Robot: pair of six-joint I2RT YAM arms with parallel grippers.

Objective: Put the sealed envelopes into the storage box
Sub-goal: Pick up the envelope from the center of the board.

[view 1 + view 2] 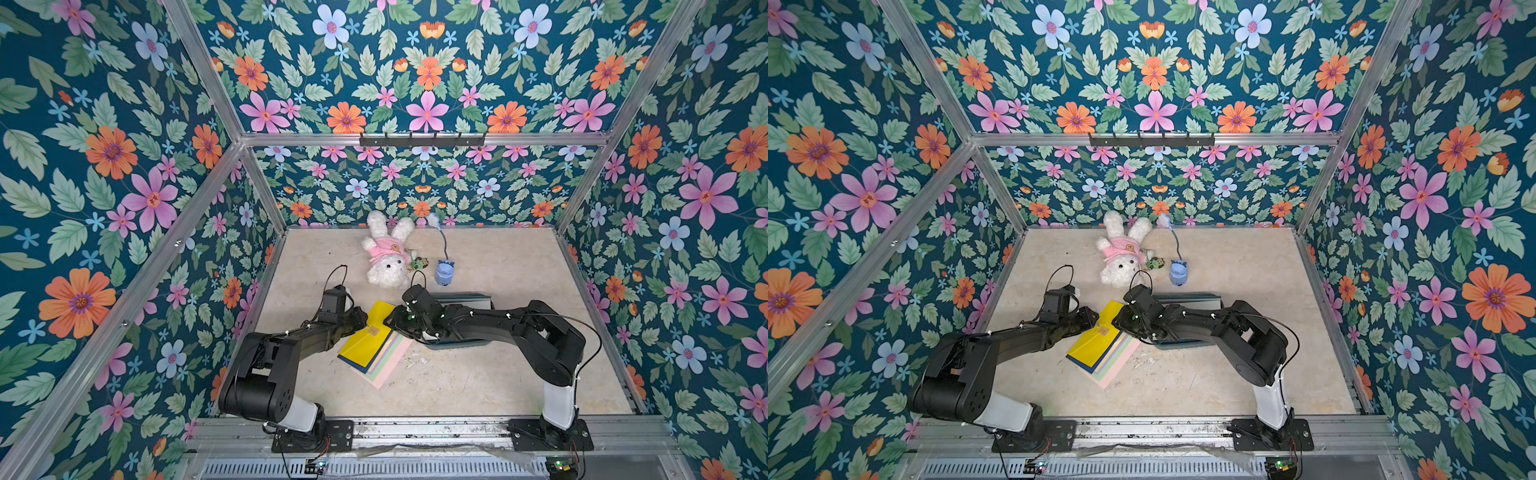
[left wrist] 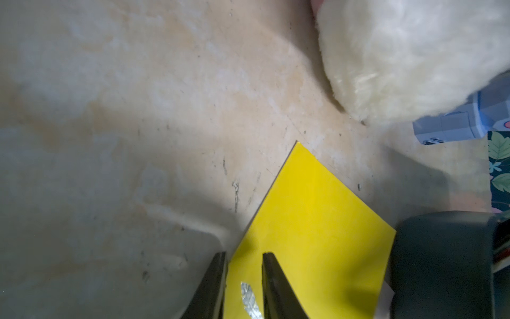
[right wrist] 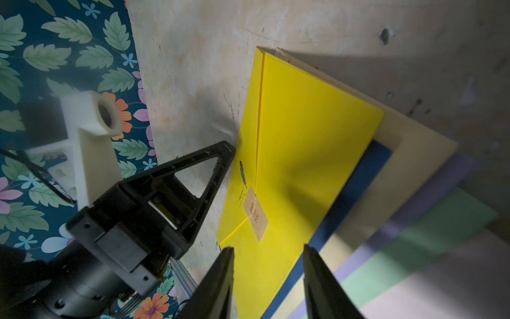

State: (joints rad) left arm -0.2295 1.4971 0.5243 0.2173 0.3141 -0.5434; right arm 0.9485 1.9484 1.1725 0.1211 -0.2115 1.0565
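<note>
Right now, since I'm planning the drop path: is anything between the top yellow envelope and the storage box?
Yes: the right arm lies across the storage box, covering most of its opening. Nothing else visible lies between the yellow envelope and it.

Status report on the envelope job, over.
Both open: left end effector straddles yellow envelope edge, right end effector above it. Whole envelope stack on table beside storage box. Obstruction: right arm covers box.
</note>
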